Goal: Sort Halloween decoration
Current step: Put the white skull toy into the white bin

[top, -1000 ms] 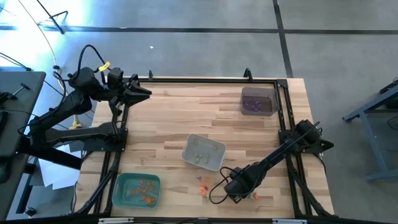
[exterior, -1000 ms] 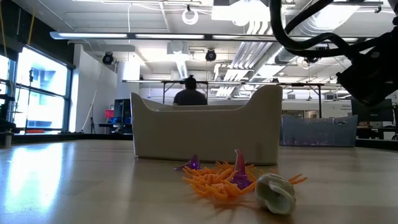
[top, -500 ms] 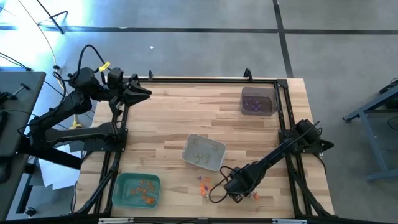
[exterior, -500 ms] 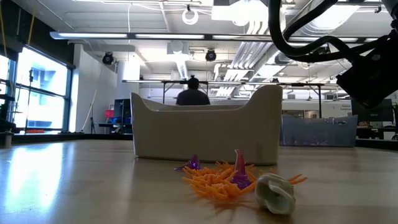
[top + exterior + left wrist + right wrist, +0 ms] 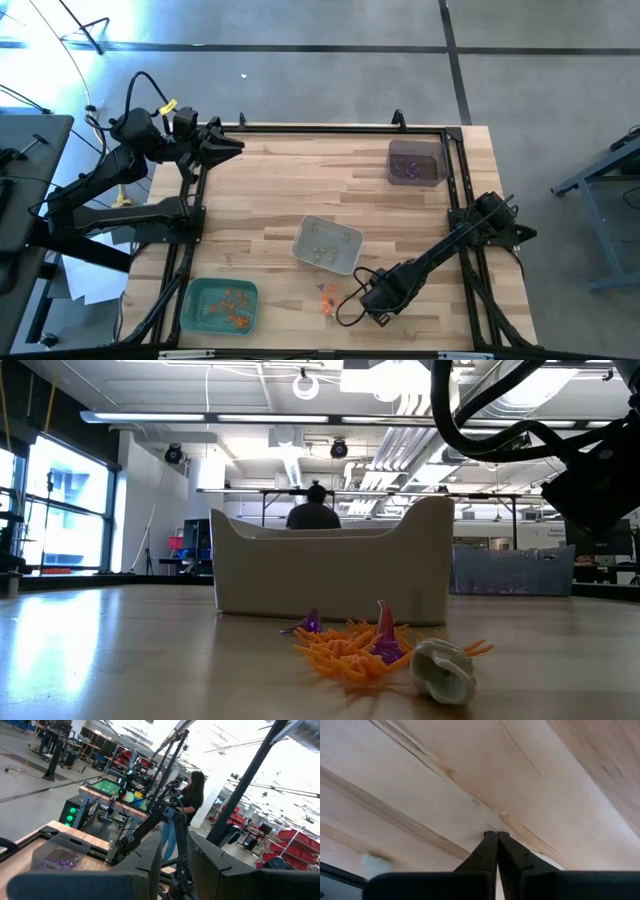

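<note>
Little has shifted over the past second: the orange speck that lay beside the right gripper (image 5: 383, 312) in the earlier overhead frames is no longer visible there, and a person (image 5: 314, 510) in the far background of the table-level view has drifted slightly to the right. In the lower centre-right of the overhead frame, the right gripper is lowered to the wooden table (image 5: 280, 190), its fingers (image 5: 490, 845) pressed together with the tips at the bare wood; whether anything is pinched between them cannot be told. The left gripper (image 5: 232, 147) waits at the upper left corner of the table, and its wrist view shows only a narrow gap between the two fingers. A small heap of Halloween decoration (image 5: 328, 297) lies on the table just left of the right gripper, at lower centre; at table height it appears as orange pieces (image 5: 345, 648), a purple cone (image 5: 385, 632) and a pale whitish piece (image 5: 444, 670). The grey tray (image 5: 328, 244) at centre holds pale pieces, the green tray (image 5: 192, 308) at lower left holds orange ones, and the dark tray (image 5: 415, 148) at upper right holds purple ones.
</note>
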You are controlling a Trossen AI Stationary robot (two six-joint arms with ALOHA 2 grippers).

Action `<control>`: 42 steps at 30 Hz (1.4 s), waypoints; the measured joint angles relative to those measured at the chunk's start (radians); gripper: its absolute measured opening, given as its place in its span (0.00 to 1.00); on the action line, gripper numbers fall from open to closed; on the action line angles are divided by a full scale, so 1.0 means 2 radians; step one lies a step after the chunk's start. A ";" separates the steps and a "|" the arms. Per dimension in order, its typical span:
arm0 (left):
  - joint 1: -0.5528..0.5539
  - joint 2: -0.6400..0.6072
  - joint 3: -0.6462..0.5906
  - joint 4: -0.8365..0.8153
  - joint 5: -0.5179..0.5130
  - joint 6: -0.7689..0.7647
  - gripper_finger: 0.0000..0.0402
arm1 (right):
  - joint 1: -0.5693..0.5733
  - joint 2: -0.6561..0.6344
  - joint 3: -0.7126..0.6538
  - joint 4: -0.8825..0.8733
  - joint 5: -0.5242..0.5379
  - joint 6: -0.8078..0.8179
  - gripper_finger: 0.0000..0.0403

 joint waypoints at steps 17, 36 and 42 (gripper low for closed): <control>0.000 0.000 0.000 0.000 0.000 0.000 0.19 | 0.000 0.001 0.003 0.001 0.000 0.009 0.00; 0.000 0.000 0.000 -0.050 0.001 0.025 0.19 | 0.037 0.003 0.127 -0.040 -0.004 0.008 0.28; 0.000 0.000 0.000 -0.051 0.001 0.026 0.19 | 0.070 0.002 0.131 -0.063 -0.035 0.045 0.29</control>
